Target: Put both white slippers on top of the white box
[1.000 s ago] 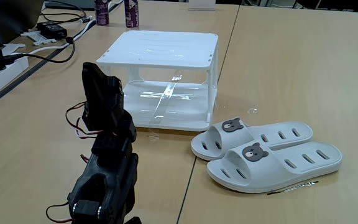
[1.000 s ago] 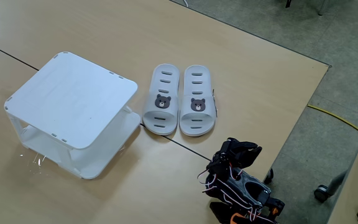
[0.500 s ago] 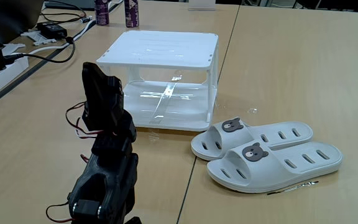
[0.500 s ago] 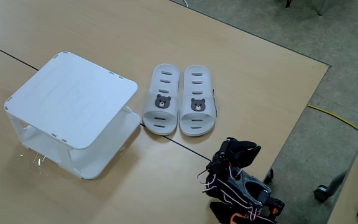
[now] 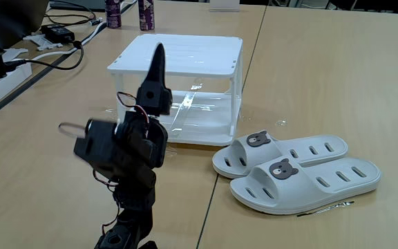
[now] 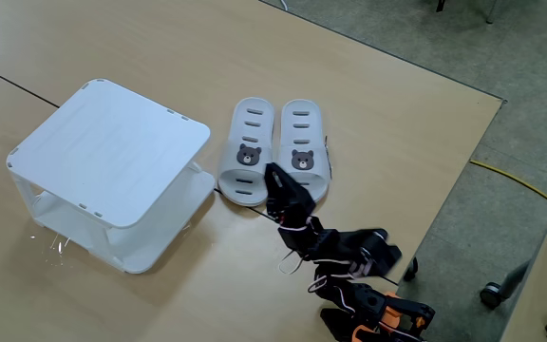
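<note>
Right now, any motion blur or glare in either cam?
In a fixed view the arm's lower body smears with motion blur, and ceiling light glares off the white box, top and glossy lower shelf. In the other fixed view, the white slippers are sharp, with no glare.

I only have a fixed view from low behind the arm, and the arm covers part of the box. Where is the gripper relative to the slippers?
Observer: In a fixed view from above, the gripper overlaps the near ends of the slippers, about where the two meet. Its height I cannot tell.
Operator: Open or shut?
Observer: Cannot tell; from above the jaws read as one dark shape.
Operator: Is the box top free where the arm blocks my view?
Observer: Yes, from above the whole top of the box is bare.
Operator: Do the slippers touch the box?
Observer: No. A narrow strip of table shows between the box and the nearer slipper.
</note>
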Controlling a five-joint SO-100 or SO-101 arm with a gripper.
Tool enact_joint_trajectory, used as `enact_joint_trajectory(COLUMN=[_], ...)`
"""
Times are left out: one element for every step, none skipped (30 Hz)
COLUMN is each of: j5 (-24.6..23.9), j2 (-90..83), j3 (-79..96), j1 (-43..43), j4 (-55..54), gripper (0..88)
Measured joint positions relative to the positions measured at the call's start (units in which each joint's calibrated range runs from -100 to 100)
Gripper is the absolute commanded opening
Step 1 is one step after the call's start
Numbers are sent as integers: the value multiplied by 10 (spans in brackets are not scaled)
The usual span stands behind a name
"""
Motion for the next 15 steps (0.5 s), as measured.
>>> enact_joint_trajectory(j5=[0, 0, 0, 0, 0, 0, 0, 0, 0, 0, 0, 0, 0, 0, 0], j2=[32, 61, 99, 128, 158, 186, 214, 252, 271, 295, 319, 341, 364, 387, 408], j3=[-1, -1, -1, -1, -1, -1, -1, -1, 0, 1, 2, 3, 4, 5, 2], j1=[0, 0, 0, 0, 0, 5, 11, 17, 22, 25, 27, 28, 28, 27, 27], j4=[1, 1, 1, 1, 1, 1, 1, 1, 1, 1, 1, 1, 1, 1, 1], gripper=[8, 8, 8, 8, 8, 8, 9, 9, 8, 8, 9, 10, 11, 11, 12])
